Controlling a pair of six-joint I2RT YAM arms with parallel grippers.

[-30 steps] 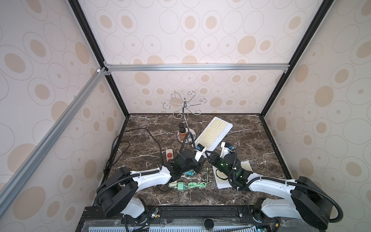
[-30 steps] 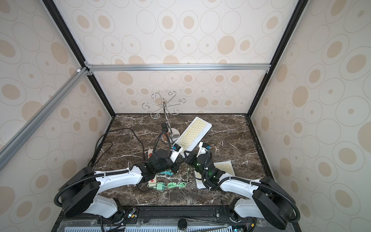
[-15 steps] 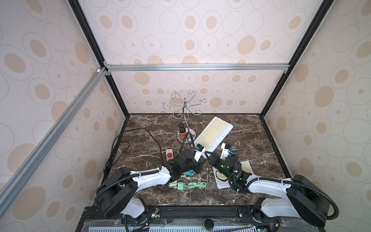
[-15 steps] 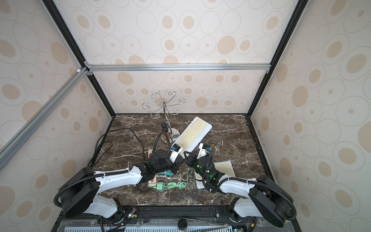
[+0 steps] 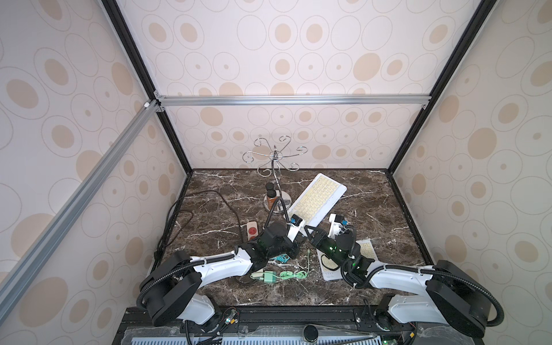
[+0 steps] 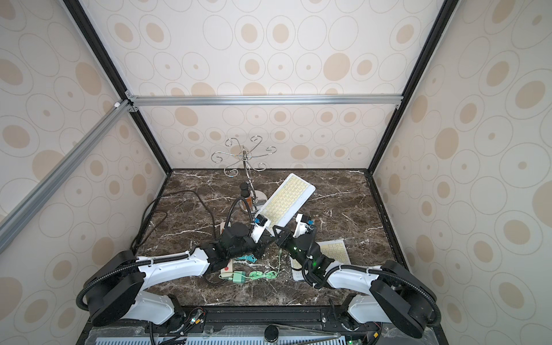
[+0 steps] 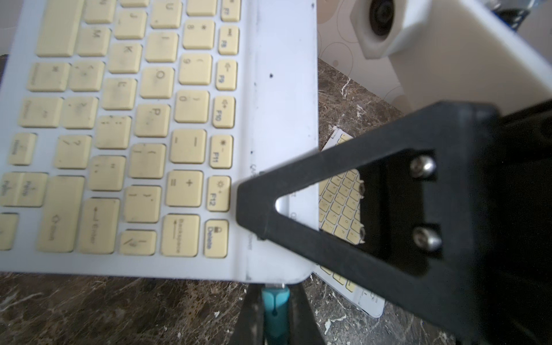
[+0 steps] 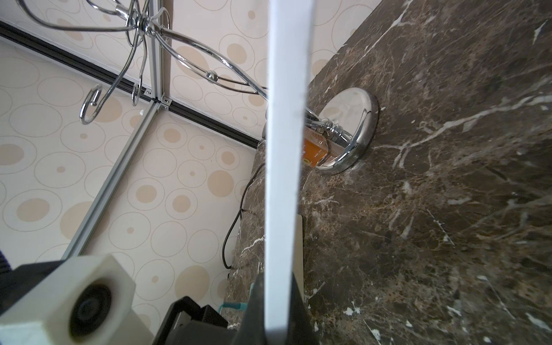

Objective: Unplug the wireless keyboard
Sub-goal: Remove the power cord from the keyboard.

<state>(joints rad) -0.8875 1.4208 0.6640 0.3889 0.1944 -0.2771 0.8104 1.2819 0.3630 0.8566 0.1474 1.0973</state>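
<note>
The wireless keyboard [image 5: 318,198] [image 6: 288,198], white with cream keys, is tilted up off the marble table. In the left wrist view, a teal plug [image 7: 275,301] meets the keyboard's [image 7: 149,134] edge, its metal tip just showing. My left gripper [image 7: 275,298] is shut on that plug. My right gripper [image 8: 276,298] is shut on the keyboard's near corner, seen edge-on as a white strip [image 8: 286,149]. One of its black fingers [image 7: 358,194] lies across that corner. In both top views the two grippers [image 5: 300,237] [image 5: 310,231] meet at the keyboard's near end.
A chrome hook stand [image 5: 274,155] and a brown bottle [image 5: 270,197] are to the left of the keyboard. A power strip [image 5: 252,231], black cable [image 5: 209,197], teal cable [image 5: 282,258] and green adapter with cord [image 5: 268,276] lie at the left. A smaller keyboard [image 5: 367,251] lies under my right arm.
The right arm has shifted slightly. Both grips hold as before, and the keyboard stays tilted.
</note>
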